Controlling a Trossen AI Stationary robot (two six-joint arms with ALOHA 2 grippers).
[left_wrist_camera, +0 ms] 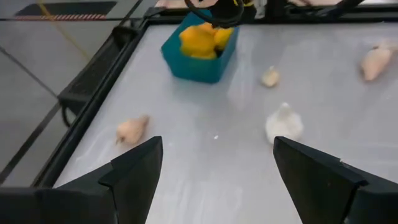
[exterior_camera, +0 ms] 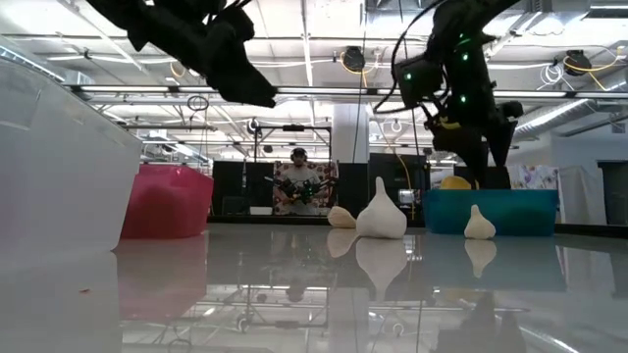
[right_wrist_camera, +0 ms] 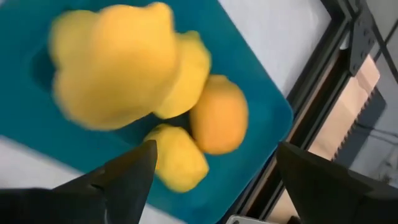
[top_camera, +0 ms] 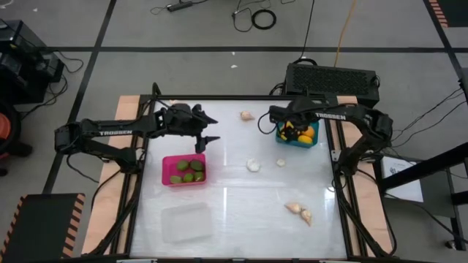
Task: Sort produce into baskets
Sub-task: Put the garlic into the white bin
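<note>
Between the right gripper's [right_wrist_camera: 211,180] spread fingers lies the teal bin [top_camera: 297,135] — packed with yellow fruit [right_wrist_camera: 118,62], one blurred piece just ahead of the fingertips, so no room there. Ahead of the left gripper's [left_wrist_camera: 214,168] open fingers the table [top_camera: 234,190] is bare up to a garlic bulb [left_wrist_camera: 284,122] near one fingertip and another bulb [left_wrist_camera: 132,129] beyond the other. Toward the table's front from that gripper sits the pink bin [top_camera: 183,169] holding green fruit [top_camera: 191,167] — well beyond it, the clear bin [top_camera: 186,221].
</note>
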